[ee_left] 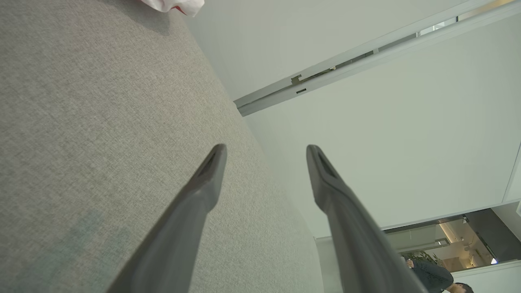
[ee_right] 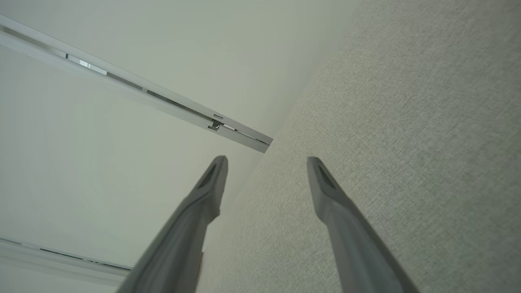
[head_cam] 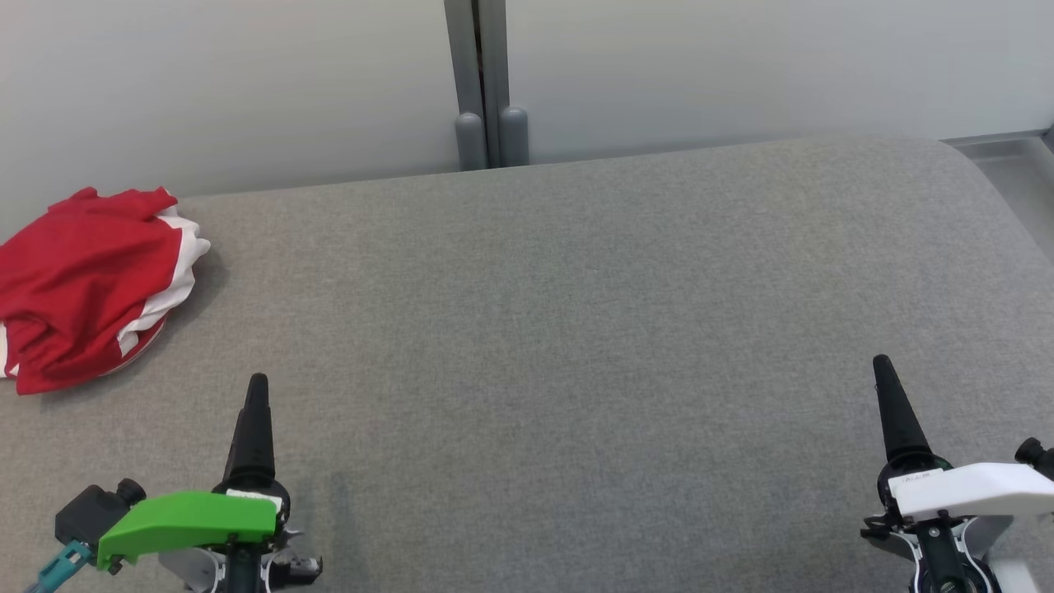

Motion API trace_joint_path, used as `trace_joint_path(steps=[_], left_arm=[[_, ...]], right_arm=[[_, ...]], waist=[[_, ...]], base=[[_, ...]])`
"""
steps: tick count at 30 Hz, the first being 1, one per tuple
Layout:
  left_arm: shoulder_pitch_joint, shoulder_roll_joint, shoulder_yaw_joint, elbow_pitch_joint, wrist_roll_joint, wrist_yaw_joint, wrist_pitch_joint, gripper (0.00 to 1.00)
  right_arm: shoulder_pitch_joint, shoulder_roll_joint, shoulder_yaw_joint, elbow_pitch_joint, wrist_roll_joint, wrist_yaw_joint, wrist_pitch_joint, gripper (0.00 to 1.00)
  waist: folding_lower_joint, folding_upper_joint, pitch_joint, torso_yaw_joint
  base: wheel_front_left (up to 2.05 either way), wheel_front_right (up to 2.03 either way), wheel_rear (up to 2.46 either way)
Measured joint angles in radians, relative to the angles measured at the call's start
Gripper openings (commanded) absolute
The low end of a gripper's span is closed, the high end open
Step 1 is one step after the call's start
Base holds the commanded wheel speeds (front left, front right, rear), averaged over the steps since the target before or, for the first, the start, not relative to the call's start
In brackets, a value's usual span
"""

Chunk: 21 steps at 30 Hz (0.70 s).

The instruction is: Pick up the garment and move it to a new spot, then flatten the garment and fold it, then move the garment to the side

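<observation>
1. Garment (head_cam: pixel 86 284): red with white panels, crumpled in a loose heap, neither flattened nor folded
2. Position: far left of the grey upholstered surface (head_cam: pixel 576 329), close to its back edge; the heap runs out past the left edge of the head view
3. The left wrist view catches a white-and-red corner of the garment (ee_left: pixel 175 5) at its top edge, lying on the same surface, well apart from the fingers
4. Left jaws: wide apart, nothing between them; both dark fingers (ee_left: pixel 203 183) point along the surface towards the wall. In the head view they sit at the lower left under a green wrist cover (head_cam: pixel 189 519), on the near side of the garment, near it but not touching
5. Right jaws: wide apart, nothing between them; dark fingers (ee_right: pixel 329 195) over bare grey fabric. In the head view they sit at the lower right under a white wrist cover (head_cam: pixel 972 487), well apart from the garment
6. Whether either pair touches the surface: neither does
7. Surroundings: pale wall (head_cam: pixel 741 66) behind the surface; grey vertical post (head_cam: pixel 486 82) at the back edge; a person in a dark top (ee_left: pixel 433 276) at the lower right of the left wrist view
</observation>
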Motion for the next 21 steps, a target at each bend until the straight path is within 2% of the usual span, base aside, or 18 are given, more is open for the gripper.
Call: trace_joint_path(steps=[10, 21], left_arm=[[-0.001, 0.001, -0.038, -0.031, 0.226, 0.025, -0.038, 1.00], [0.001, 0.001, -0.063, -0.030, 0.429, 0.035, -0.071, 1.00]], right_arm=[[0.004, -0.004, 0.019, -0.048, -0.248, 0.000, -0.040, 1.00], [0.020, -0.005, 0.043, -0.057, -0.436, 0.000, -0.073, 1.00]], waist=[[0.0000, 0.0000, 0.002, 0.002], [0.0000, 0.0000, 0.000, 0.003]], base=[[0.00, 0.00, 0.00], [0.00, 0.00, 0.00]])
